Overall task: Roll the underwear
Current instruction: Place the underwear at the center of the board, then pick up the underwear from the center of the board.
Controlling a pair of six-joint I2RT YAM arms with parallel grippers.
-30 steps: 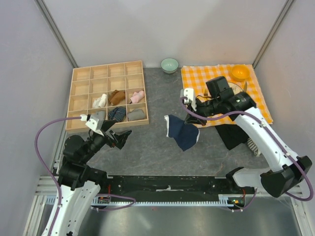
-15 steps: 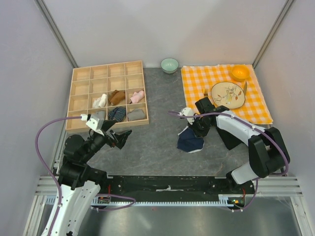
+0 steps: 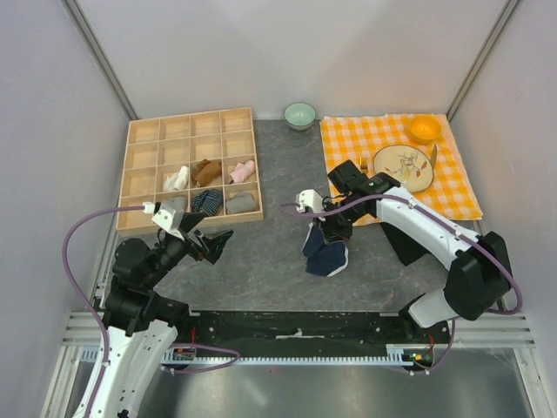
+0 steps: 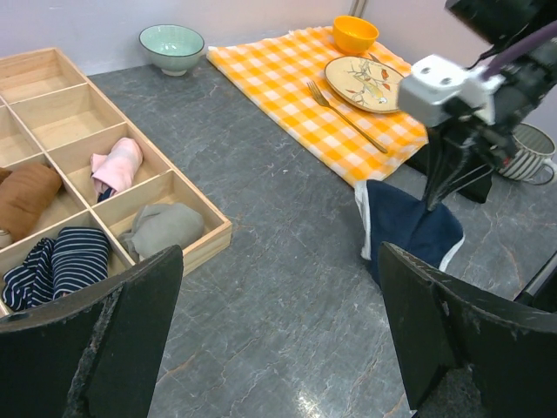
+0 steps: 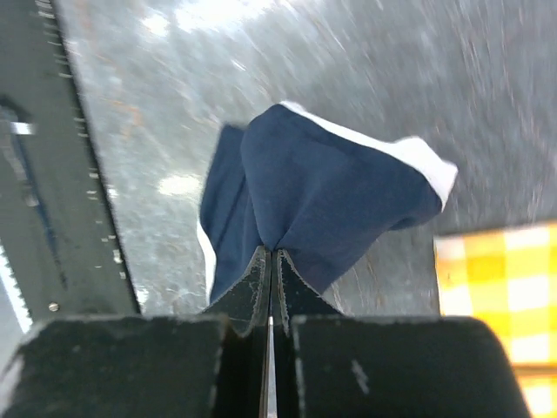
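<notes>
Grey stone-look table (image 3: 261, 270). At frame centre, the right gripper (image 3: 319, 228) pinches the navy underwear (image 3: 327, 254), which hangs crumpled. The left gripper (image 3: 216, 241), lower left, is spread and idle. Rolling seems not yet begun.

2 white-and-black arms (image 3: 428, 232), purple cables (image 3: 63, 252)

The top camera is looking steeply down from above and behind the arm bases, taking in the whole table (image 3: 270, 261), with the wooden tray (image 3: 144, 157) at left and the checked cloth (image 3: 348, 139) at right. The left wrist camera is sitting low, facing across the table between the spread fingers of the left gripper (image 4: 278, 261), and it is sharing the tray corner, the cloth and the underwear (image 4: 409, 226) with the overhead view. The right wrist camera is hanging close above the underwear, looking down past the pinched tips of the right gripper (image 5: 271, 257).
</notes>
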